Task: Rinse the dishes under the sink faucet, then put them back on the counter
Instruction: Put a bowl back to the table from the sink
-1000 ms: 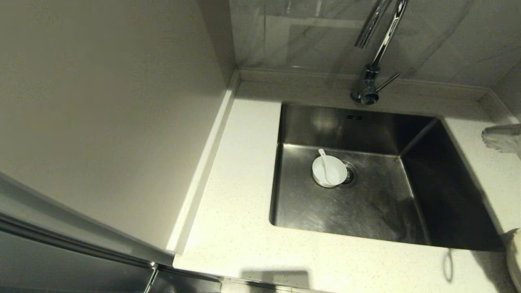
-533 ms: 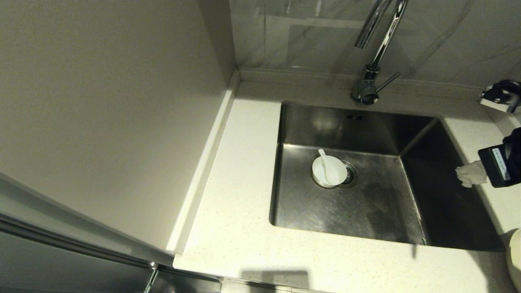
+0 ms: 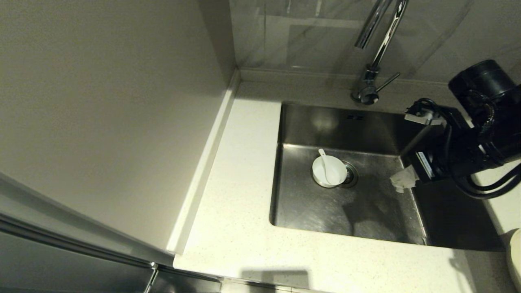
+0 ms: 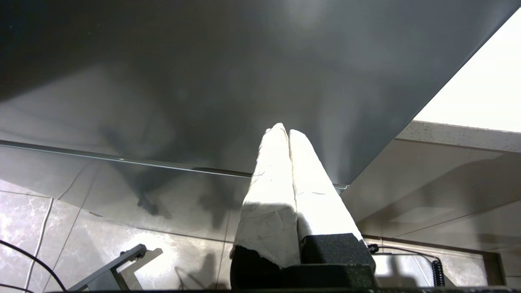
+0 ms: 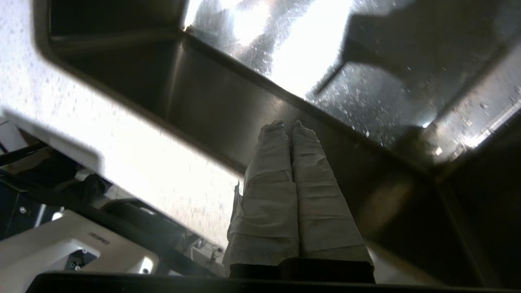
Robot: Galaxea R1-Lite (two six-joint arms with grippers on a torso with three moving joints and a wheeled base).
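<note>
1. Rinsing looks barely begun: the bowl (image 3: 329,171) with the spoon (image 3: 325,165) in it sits on the sink (image 3: 346,211) floor beside the drain; no water visible from the faucet (image 3: 376,49)
2. The right claw (image 3: 401,179), fingers pressed together and empty, hovers at the bowl's 3 o'clock; the plate (image 3: 515,260) edges the surface (image 3: 232,228) at 4 o'clock
3. Only the left wrist view shows the left claw (image 4: 288,134), closed, empty, parked below the surface

Your faucet (image 3: 376,49) runs off the head view's top edge, so its arch is cut. The plate (image 3: 515,256) shows only a sliver at the right edge. The bowl (image 3: 329,171) covers part of the drain (image 3: 351,175).
</note>
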